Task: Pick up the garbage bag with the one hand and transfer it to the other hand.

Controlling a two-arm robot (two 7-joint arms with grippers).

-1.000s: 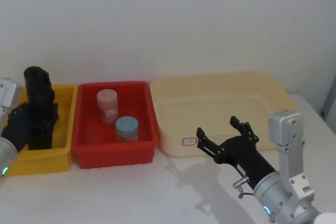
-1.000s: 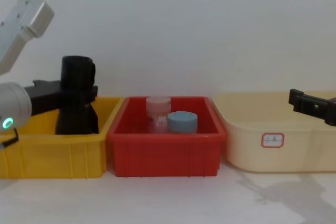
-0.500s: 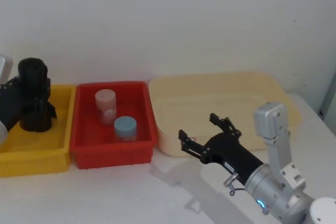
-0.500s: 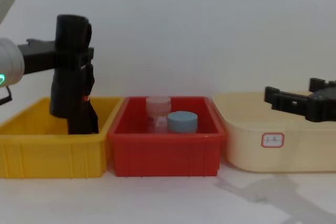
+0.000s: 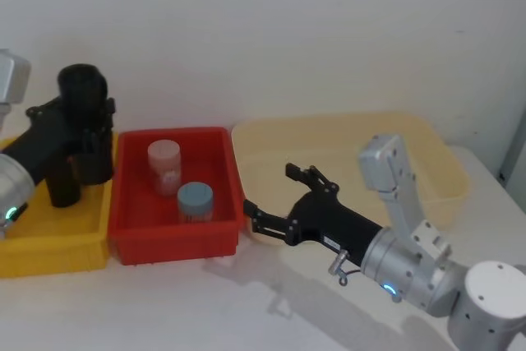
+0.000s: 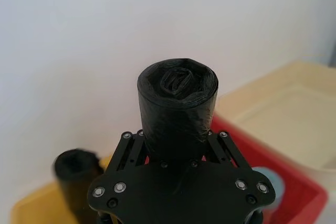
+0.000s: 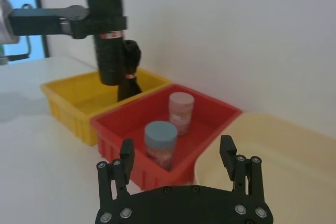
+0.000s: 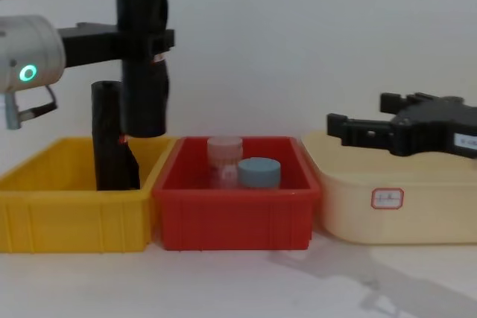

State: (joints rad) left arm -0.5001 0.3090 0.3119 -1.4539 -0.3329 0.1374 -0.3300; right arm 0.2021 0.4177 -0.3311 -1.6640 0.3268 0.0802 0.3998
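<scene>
Lift: within a second the garbage bag, a tall black cylindrical roll of plastic, had risen clear of the yellow plastic bin and hung upright above its right end.
Grip: the green-ringed left gripper stayed clenched around the roll's upper part.
Receiver: the blue-ringed right gripper had advanced from the cream tub, fingers spread, well apart from the roll; handover pending.
Right wrist view: caught the red-and-white band.
Left wrist view: missed it, looking onto the crumpled top.

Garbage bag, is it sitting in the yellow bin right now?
No, the left gripper holds the garbage bag in the air above the yellow bin.
</scene>
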